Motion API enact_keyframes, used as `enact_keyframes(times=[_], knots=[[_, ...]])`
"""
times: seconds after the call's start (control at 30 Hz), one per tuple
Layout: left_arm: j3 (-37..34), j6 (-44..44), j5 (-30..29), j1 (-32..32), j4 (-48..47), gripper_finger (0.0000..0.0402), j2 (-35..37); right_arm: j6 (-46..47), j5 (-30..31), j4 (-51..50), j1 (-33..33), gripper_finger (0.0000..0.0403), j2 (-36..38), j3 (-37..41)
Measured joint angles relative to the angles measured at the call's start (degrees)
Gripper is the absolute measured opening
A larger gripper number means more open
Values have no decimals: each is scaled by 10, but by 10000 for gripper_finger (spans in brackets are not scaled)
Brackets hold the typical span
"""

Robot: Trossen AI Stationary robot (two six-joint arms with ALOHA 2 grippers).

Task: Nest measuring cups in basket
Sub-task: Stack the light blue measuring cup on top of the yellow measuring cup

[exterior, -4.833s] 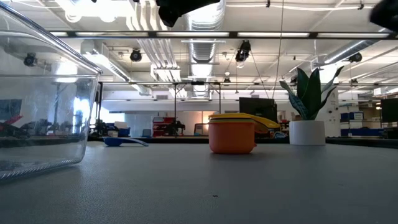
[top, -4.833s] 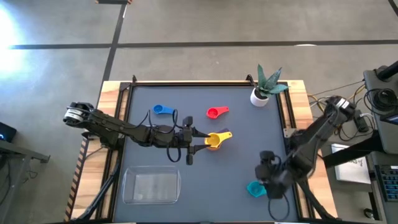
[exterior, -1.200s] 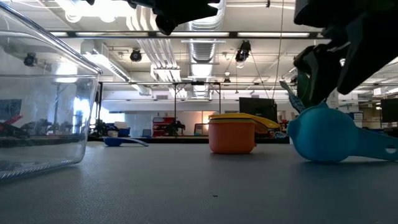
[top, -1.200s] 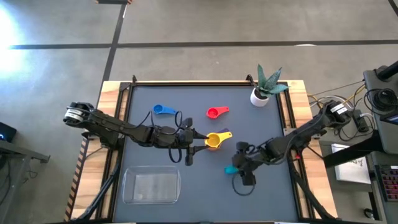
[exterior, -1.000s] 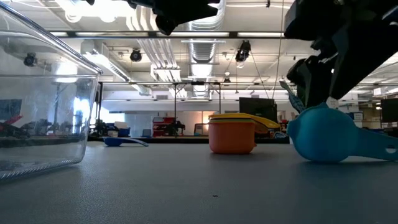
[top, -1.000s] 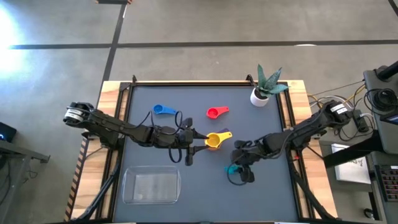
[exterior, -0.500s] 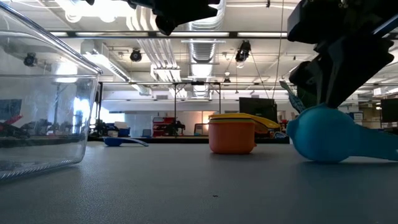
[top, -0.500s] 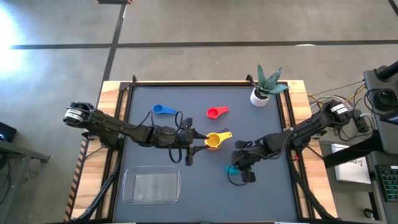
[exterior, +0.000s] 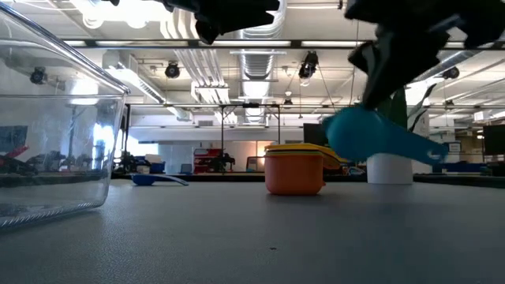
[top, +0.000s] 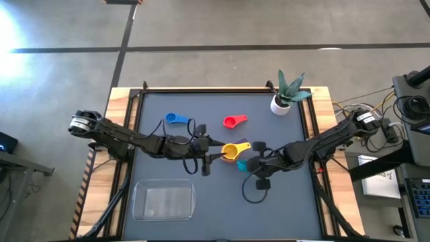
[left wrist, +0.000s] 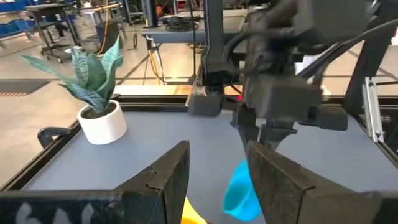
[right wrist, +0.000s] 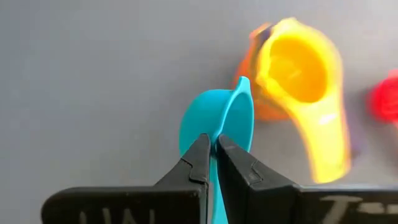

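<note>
Teal measuring cup (right wrist: 217, 127) is now lifted off the bench (top: 282, 195), where it sat half a second ago, pinched by its handle in the right end effector (right wrist: 211, 154) and carried beside the yellow-in-orange stack (top: 230, 152). Likely next nesting step. Left end effector (left wrist: 214, 177) hovers released nearby; clear basket (top: 164, 202) sits empty.

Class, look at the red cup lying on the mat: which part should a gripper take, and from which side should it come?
Take the red cup by its short flat handle, coming from above. The handle sticks out sideways from the round bowl, toward the plant pot, thin enough to pinch across. No other cup crowds it.
</note>
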State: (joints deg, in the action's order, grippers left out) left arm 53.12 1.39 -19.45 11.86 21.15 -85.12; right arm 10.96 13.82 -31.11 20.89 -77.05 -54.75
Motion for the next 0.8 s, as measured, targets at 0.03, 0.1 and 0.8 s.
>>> enact_keyframes(times=[0.03, 0.1, 0.8], knots=[[0, 0, 0, 0, 0, 145, 1, -9, 22, -15, 3, 9, -2, -16], [0, 0, 0, 0, -1, 145, 6, -30, 63, -39, 13, 9, -6, -51], [0, -3, 0, 1, -4, 145, 22, -330, 290, -13, 9, 8, -183, -121]])
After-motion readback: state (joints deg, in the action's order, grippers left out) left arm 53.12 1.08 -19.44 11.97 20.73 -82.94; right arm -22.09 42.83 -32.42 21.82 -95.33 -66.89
